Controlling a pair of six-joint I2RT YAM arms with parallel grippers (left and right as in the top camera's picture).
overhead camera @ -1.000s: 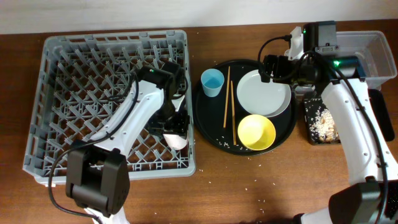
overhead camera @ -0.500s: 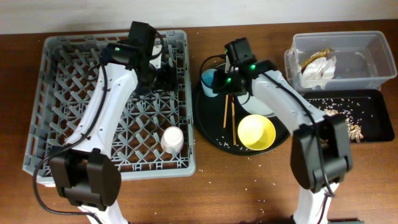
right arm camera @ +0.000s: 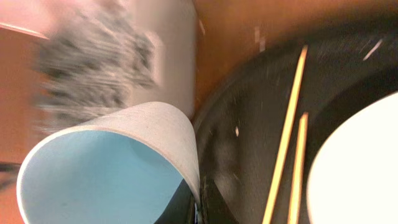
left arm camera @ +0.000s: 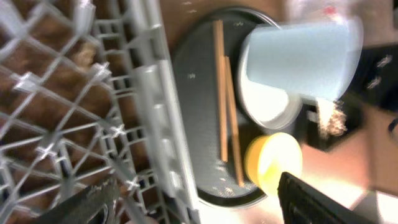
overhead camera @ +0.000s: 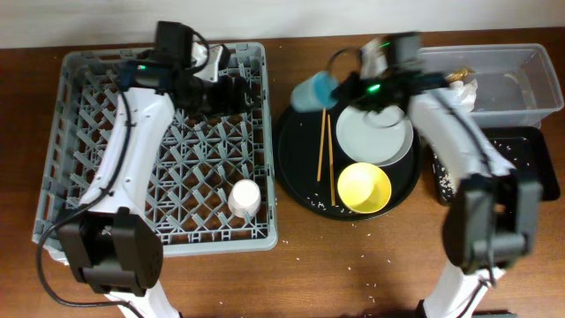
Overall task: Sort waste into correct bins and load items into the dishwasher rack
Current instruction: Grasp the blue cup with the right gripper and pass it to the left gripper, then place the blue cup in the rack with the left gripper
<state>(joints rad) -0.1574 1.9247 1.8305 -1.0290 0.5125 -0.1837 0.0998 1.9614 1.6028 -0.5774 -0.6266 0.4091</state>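
Pinched tilted blue cup (overhead camera: 314,90) by its rim in right claw (right arm camera: 199,198), with left claw (overhead camera: 240,92) spread empty, and risked a drop from that thin hold.

Soft, even light from above fills the overhead view, which is sharp across the worktop (overhead camera: 353,283), with short, faint shadows. Both wrist views are motion-blurred. The light-blue cup (left arm camera: 298,59) streaks at its edges, the dishwasher rack (left arm camera: 149,93) left of the cup smears, and the chopsticks (right arm camera: 286,130) right of the cup look soft.
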